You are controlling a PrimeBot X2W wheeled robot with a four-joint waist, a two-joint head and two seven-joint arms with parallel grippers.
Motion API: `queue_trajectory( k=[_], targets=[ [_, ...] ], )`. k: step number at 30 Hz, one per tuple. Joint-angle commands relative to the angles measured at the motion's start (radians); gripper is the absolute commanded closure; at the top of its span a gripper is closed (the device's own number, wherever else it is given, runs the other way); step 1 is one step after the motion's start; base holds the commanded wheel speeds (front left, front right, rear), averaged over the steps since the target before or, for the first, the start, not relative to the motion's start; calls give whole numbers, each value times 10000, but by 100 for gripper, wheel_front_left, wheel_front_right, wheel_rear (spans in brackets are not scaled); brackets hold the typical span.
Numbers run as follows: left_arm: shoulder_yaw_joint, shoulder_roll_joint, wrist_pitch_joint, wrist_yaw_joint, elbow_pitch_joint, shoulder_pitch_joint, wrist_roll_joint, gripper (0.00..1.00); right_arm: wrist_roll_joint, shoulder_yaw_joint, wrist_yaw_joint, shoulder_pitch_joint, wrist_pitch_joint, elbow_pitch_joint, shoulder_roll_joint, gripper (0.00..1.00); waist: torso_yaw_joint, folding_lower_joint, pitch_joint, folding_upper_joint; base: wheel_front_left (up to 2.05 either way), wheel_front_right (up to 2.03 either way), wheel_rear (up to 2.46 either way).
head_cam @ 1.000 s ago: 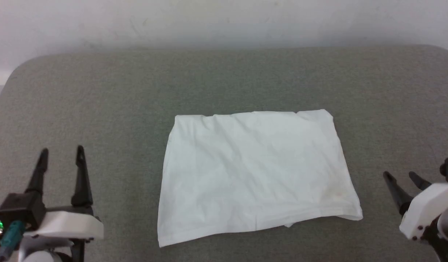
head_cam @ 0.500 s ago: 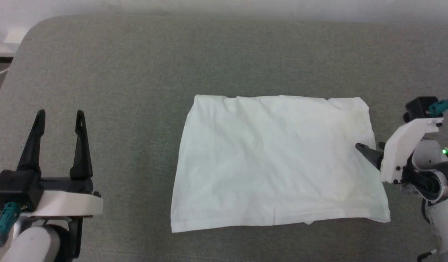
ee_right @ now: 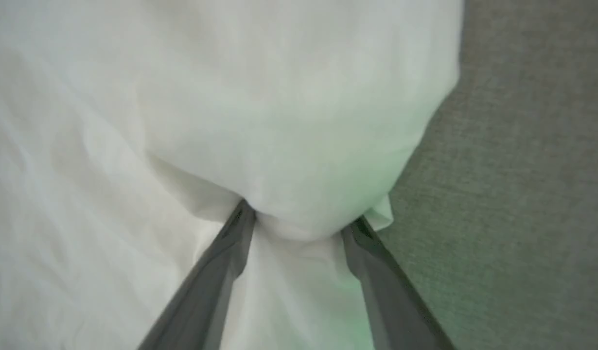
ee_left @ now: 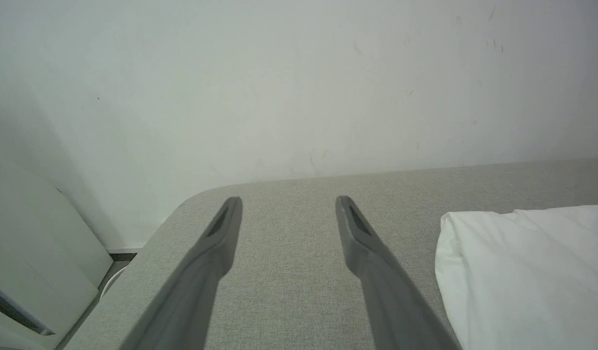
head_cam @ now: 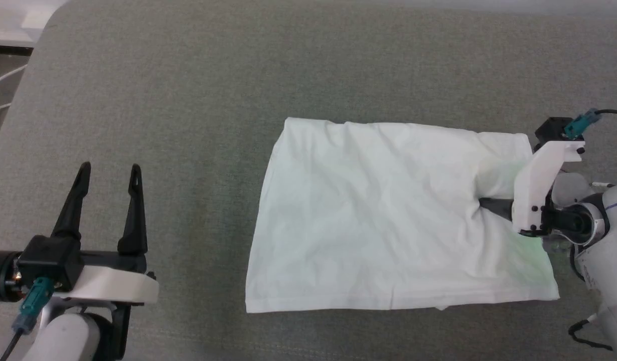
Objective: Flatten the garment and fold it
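Note:
The garment [head_cam: 389, 215], a white thin top folded into a rough rectangle, lies on the grey table [head_cam: 188, 75]. My right gripper [head_cam: 484, 202] comes in from the right at the garment's right edge. In the right wrist view its jaws stand wide apart with a bunch of the garment [ee_right: 231, 97] pushed up between them, right gripper [ee_right: 299, 214]. A crease runs into the cloth from that spot. My left gripper [head_cam: 109, 168] is open above bare table, well left of the garment. Left gripper [ee_left: 287, 199] has nothing between its fingers, with the garment [ee_left: 522, 272] at its right.
The table's rounded far left corner [head_cam: 52, 20] drops to a floor with white cables [head_cam: 5, 85]. A pale wall [ee_left: 279, 73] stands behind the table [ee_left: 289, 272], with a white panel [ee_left: 26, 233] beside it. Bare table [ee_right: 522, 194] lies right of the garment.
The head camera has tilted down. My right gripper has moved left from beside the garment into its right edge, bunching cloth between its fingers. The left gripper stays open.

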Motion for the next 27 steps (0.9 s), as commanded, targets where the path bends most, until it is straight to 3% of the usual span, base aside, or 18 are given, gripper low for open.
queue_trajectory(
  k=[1,7,14,27],
  targets=[
    [-32,-58,-48,-92,115,-111,31,0,318,645,10,914,440,753,761,100,-30,2,-15,0,0,0,0],
    [-4,-132,-48,-184,414,-11,17,0,659,1194,10,674,-148,526,597,100,-250,2,-266,0,0,0,0],
    [-104,-142,60,-118,587,292,-33,0,1315,1394,10,548,-1584,-286,80,100,-600,2,-919,0,0,0,0],
    [-178,-75,483,195,222,1122,-223,0,1443,953,10,1748,-2332,-1590,-1949,100,-1476,2,-1768,0,0,0,0]
  ],
)
